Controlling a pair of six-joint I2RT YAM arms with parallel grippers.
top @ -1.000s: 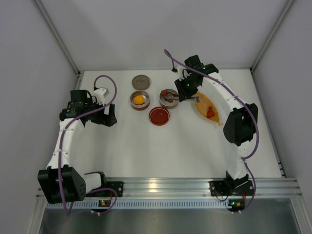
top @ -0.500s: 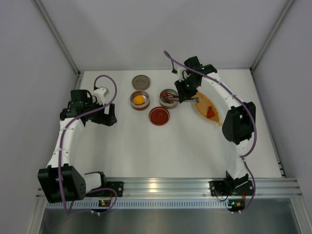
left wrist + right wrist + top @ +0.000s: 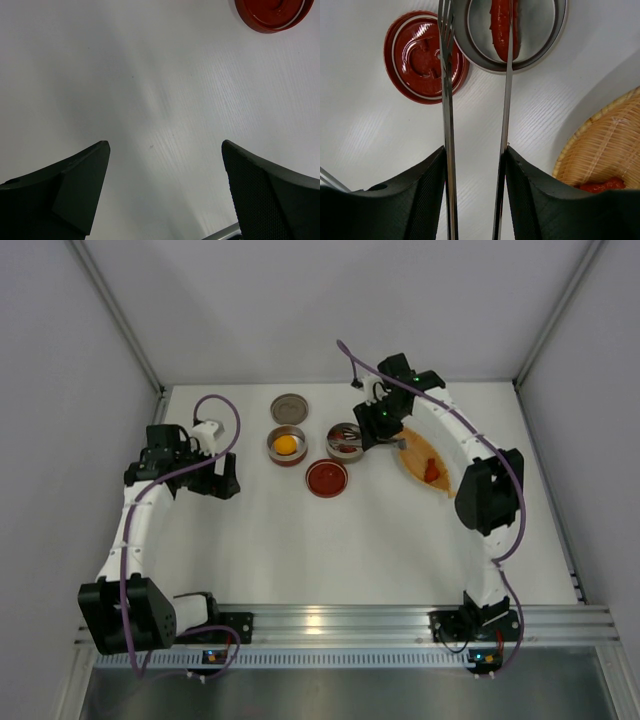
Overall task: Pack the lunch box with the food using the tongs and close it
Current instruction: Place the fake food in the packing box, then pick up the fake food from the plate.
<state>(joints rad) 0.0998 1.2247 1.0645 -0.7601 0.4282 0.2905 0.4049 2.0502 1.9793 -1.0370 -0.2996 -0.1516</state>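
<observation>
My right gripper [image 3: 475,150] is part open and holds the tongs [image 3: 447,125], one thin metal arm against each finger. The tongs' tips reach over a round metal lunch box tin [image 3: 550,45], and a red food slice [image 3: 499,20] lies in it under the right tong arm. The same tin [image 3: 346,440] sits below my right gripper [image 3: 375,428] in the top view. To its left a second tin [image 3: 272,436] holds the round orange-yellow food [image 3: 286,445]. More red food [image 3: 430,470] lies in the orange dish [image 3: 444,483]. My left gripper [image 3: 165,145] hangs open over bare table.
A red lid [image 3: 327,478] lies in front of the two tins, and it also shows as the red lid [image 3: 272,12] in the left wrist view. A grey lid [image 3: 289,407] lies behind the left tin. The woven dish [image 3: 605,145] is right of the tongs.
The tongs' arms and my right fingers have spread wider apart. The right gripper has shifted slightly toward the back over the tin. The left arm has not moved.
</observation>
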